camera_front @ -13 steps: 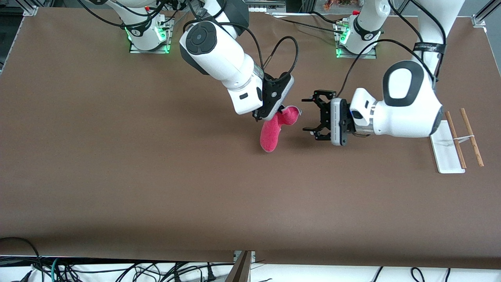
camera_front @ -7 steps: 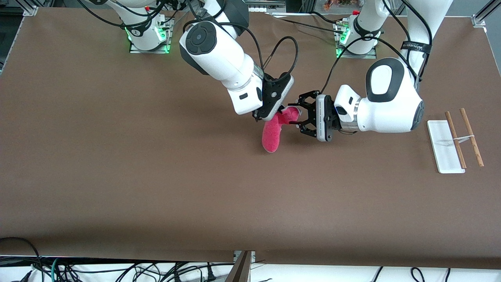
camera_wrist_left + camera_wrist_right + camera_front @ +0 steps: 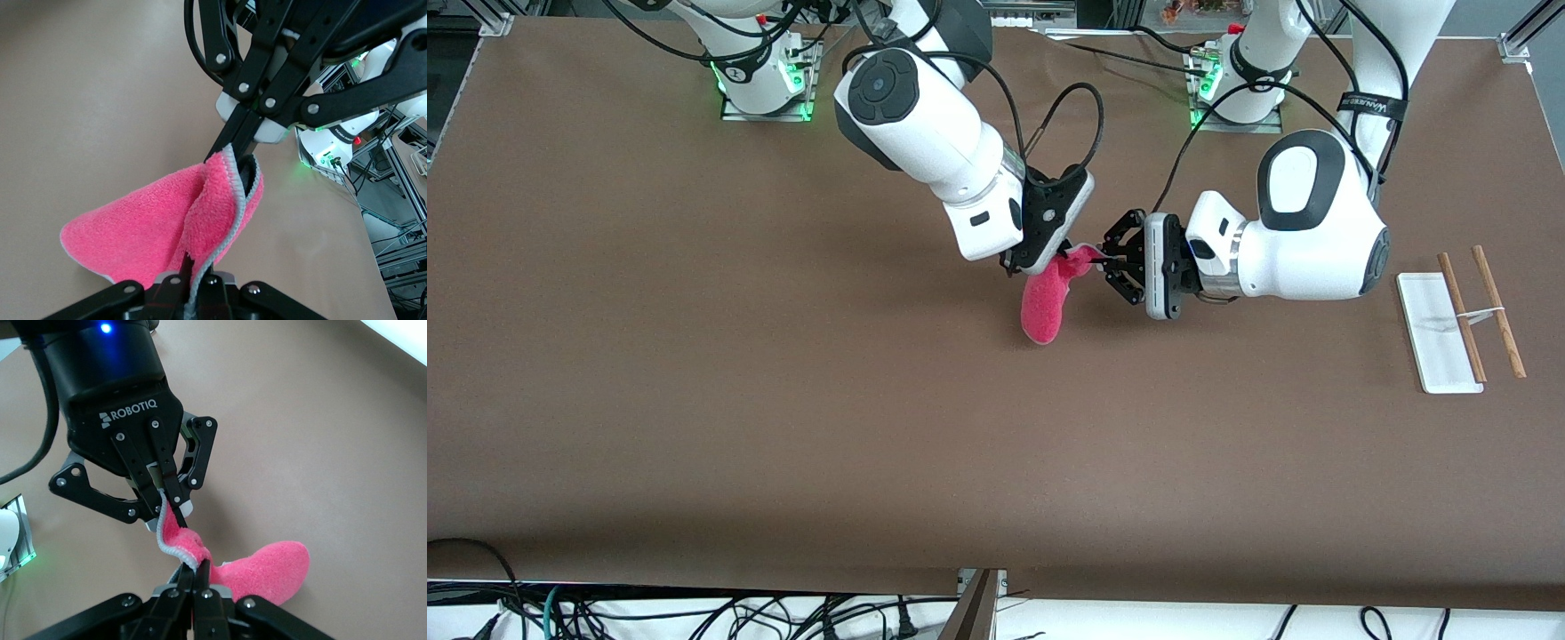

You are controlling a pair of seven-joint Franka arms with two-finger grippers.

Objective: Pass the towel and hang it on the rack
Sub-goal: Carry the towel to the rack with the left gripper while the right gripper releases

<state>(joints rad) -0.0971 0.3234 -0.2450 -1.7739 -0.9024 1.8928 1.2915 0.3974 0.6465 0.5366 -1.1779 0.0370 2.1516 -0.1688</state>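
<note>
The pink-red towel (image 3: 1043, 307) hangs in the air over the middle of the table, stretched between both grippers. My right gripper (image 3: 1039, 263) is shut on its upper fold, and the free end droops below it. My left gripper (image 3: 1105, 260) is shut on the grey-edged corner beside that. In the left wrist view the towel (image 3: 147, 233) runs from my left gripper (image 3: 197, 268) up to the right gripper's fingers (image 3: 235, 140). In the right wrist view my right gripper (image 3: 195, 566) pinches the towel (image 3: 263, 573). The rack (image 3: 1481, 309) stands at the left arm's end of the table.
The rack's two wooden rods sit over a white base plate (image 3: 1424, 331) near the table's edge. Cables hang along the table's edge nearest the front camera (image 3: 694, 613). Brown tabletop (image 3: 783, 400) spreads all round the towel.
My left arm moved in toward the towel from the rack's end, and its gripper went from open to shut on the towel's corner. The right arm held still.
</note>
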